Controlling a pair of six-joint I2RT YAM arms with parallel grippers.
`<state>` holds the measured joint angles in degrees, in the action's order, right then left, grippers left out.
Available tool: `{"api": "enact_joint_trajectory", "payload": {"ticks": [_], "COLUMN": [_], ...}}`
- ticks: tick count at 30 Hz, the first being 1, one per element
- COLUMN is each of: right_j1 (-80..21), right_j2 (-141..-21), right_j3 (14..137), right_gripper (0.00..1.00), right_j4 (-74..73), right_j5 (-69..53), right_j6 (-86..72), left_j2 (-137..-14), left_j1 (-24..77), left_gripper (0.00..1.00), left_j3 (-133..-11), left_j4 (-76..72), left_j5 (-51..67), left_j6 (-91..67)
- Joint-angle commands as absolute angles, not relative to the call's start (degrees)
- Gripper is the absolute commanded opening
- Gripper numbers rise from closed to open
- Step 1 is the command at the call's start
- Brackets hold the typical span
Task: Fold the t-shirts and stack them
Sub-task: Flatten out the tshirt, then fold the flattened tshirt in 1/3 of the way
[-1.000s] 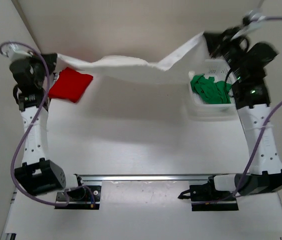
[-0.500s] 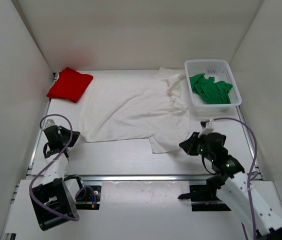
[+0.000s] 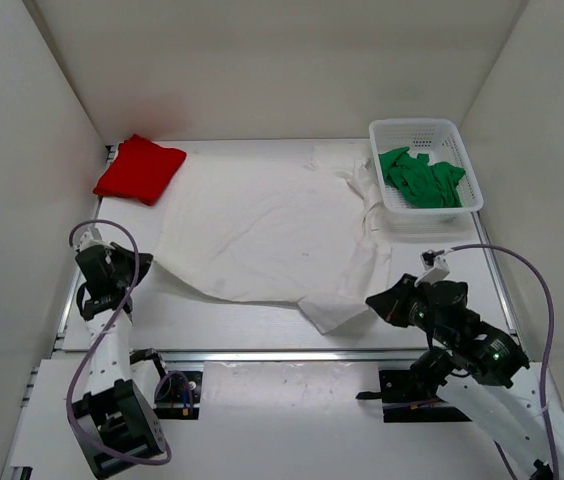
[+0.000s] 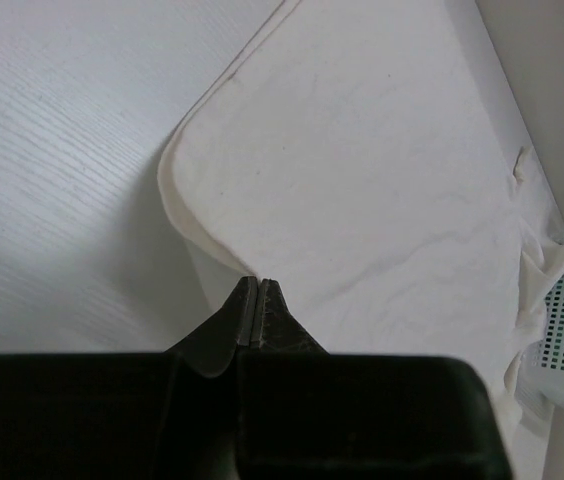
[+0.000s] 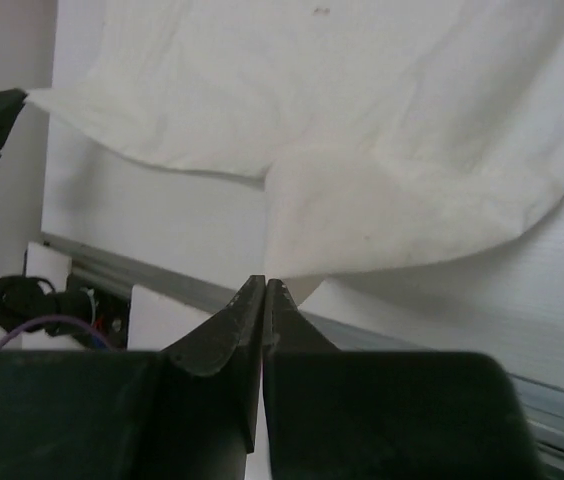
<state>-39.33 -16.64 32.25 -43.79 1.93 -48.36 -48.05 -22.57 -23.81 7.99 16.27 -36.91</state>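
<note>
White walls [image 3: 262, 70] close in the table [image 3: 232, 325] on three sides. At its far left corner we see the red shirt [image 3: 140, 168], folded into a compact block and lying just beside the left wall.

Nearer to us on that side, the left gripper [image 4: 259, 288] sits low over the table. Its jaws are pressed together, pinching the near left corner of the white shirt [image 3: 262, 220]. From that pinch the hem curls up off the surface.

Across the middle, the white shirt lies spread out and mostly flat, with a few wrinkles. Its far right sleeve is bunched against the side of the basket [image 3: 412, 128].

That basket stands at the far right corner, and the green shirt [image 3: 422, 178] lies crumpled inside it.

At the near right, the right gripper [image 5: 264, 288] is over the table's front edge. Its jaws are shut on the rim of the white shirt's near sleeve, which lifts in a fold toward the tips.
</note>
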Motion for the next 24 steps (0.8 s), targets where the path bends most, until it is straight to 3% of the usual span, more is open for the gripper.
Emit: {"api": "enact_joint_trajectory", "payload": {"ticks": [1,10,24], "right_j1": [-34.1,-13.0,-8.5], "right_j2": [-22.0,-31.5,-62.1], "right_j3": [31.4,19.4,37.3], "right_gripper": [0.0,0.0,0.0], "right_j4": [-44.3,-24.6,-5.6], "right_j5": [3.8,-14.0,-11.2], "right_j6": [-44.7,-37.3,-30.7], "left_j2": [-50.2,-53.3,-69.4], "left_j1": [-24.1,-21.6,-22.7], "left_gripper": [0.0,0.0,0.0], "left_j3": [-22.6,-20.0,-26.5], "left_j4": [4.9,1.0,-10.8], "left_j5": [19.9,16.6,14.1], "left_j6": [-39.5,-41.9,-52.0]}}
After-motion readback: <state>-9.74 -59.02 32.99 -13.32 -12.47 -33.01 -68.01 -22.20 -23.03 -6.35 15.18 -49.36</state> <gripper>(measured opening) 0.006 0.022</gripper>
